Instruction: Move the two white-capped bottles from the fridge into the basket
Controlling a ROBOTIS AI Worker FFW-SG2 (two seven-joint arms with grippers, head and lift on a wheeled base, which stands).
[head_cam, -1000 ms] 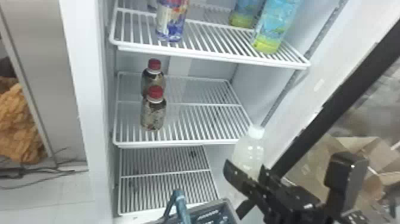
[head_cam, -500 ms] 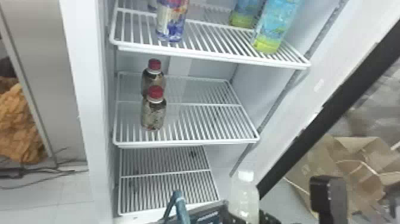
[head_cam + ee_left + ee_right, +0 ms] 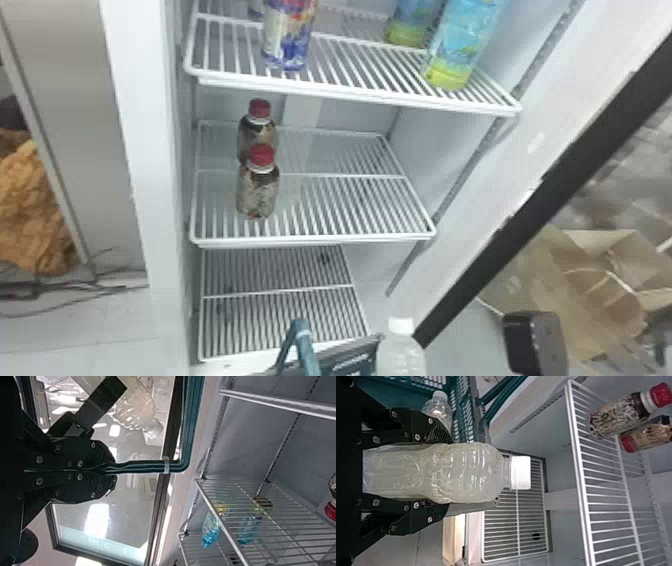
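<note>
The right gripper's black body (image 3: 535, 342) is at the head view's lower right. A white-capped bottle (image 3: 400, 355) stands upright beside the right end of the teal basket (image 3: 350, 356). In the right wrist view, the right gripper (image 3: 449, 474) is shut on this bottle (image 3: 470, 473), with its cap free. Another white-capped bottle (image 3: 438, 409) is inside the basket (image 3: 387, 390). The left gripper (image 3: 111, 470) holds the basket's teal handle (image 3: 142, 466) between its shut fingers.
Two red-capped bottles (image 3: 257, 192) stand on the middle fridge shelf (image 3: 350, 237). Blue-and-yellow bottles (image 3: 457, 50) and a colourful one (image 3: 289, 35) are on the upper shelf. The open door's dark edge (image 3: 540, 195) slants at the right, with brown paper (image 3: 555, 280) beyond.
The right gripper has carried its bottle down and slightly left, from beside the middle shelf's front right corner to the basket's right end. The basket has stayed about where it was.
</note>
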